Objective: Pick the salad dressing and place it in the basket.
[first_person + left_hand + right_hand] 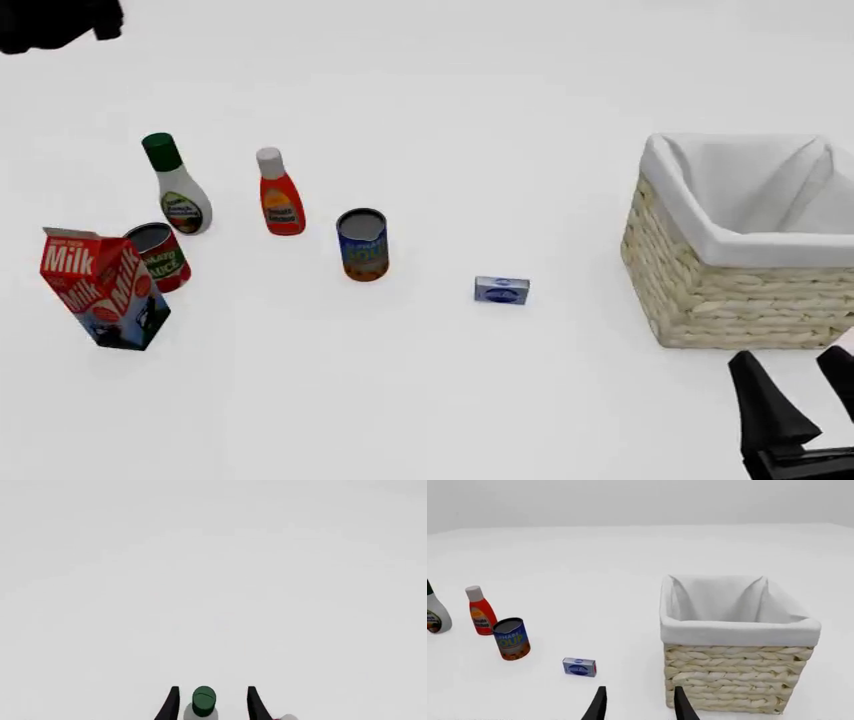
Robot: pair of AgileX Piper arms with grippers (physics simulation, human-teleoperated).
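Standing where: the salad dressing [175,186] is upright on the counter [441,390] toward its far left part, just beside the red bottle [278,192], with a red can [159,256] and a milk carton [102,288] near it on the nearer side.
Left gripper: the left gripper [211,702] hangs above the green cap, so in the left wrist view the cap sits between the two dark fingers. I judge it is lined up this way for a descent onto the neck of the bottle.
Left jaws: released and spread wider than the cap; there is a clear gap on both sides, so they touch nothing and hold nothing.
Right gripper: the right gripper [801,405] waits low at the near right corner of the counter, just in front of the basket [721,290]. It seems parked there so it does not block the way.
Right jaws: parted a little and empty.
Basket: it stands at the right edge, well apart from the bottle; its white lining is open upward and nothing is visible inside.
Between them: a blue can [362,244] and a small blue box [502,290] stand on the counter, so I think the carry should pass above them.
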